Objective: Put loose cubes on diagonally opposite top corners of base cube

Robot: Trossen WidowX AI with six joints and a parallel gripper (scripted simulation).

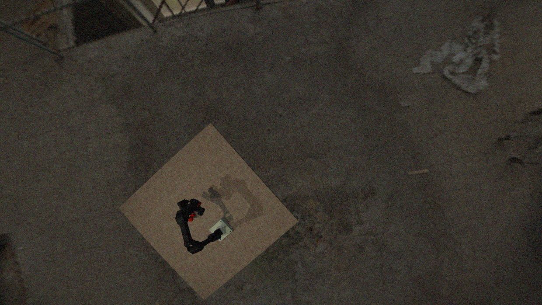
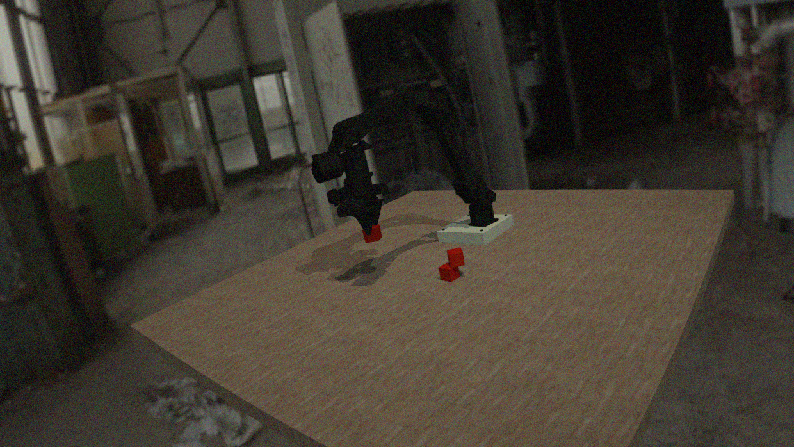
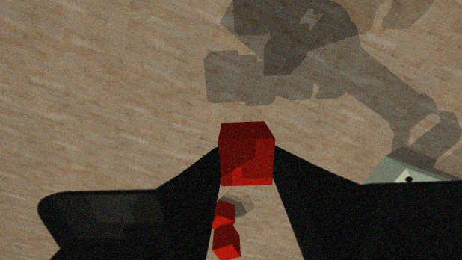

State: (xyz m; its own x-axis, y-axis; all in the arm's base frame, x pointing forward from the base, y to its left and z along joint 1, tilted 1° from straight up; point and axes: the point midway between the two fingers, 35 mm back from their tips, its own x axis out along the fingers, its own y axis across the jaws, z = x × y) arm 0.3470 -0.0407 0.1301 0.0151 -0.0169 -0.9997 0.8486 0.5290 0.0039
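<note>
My gripper (image 2: 371, 228) (image 3: 244, 152) is shut on a loose red cube (image 2: 373, 234) (image 3: 244, 131) and holds it above the wooden table top. The cube sits between both fingertips, one face toward the wrist camera. The fixed red base cube (image 2: 447, 272) (image 3: 225, 214) stands away from the gripper, toward the right in the exterior view. The other loose red cube (image 2: 455, 257) (image 3: 226, 237) sits on one top corner of the base cube, overhanging it. It looks about level. In the top view the arm hides most of the cubes.
The arm's pale base plate (image 1: 215, 228) (image 2: 461, 236) stands behind the two stacked cubes in the exterior view. The table top (image 1: 212, 151) (image 2: 499, 344) carries dark shadows of the arm. The table's edges show in the top and exterior views.
</note>
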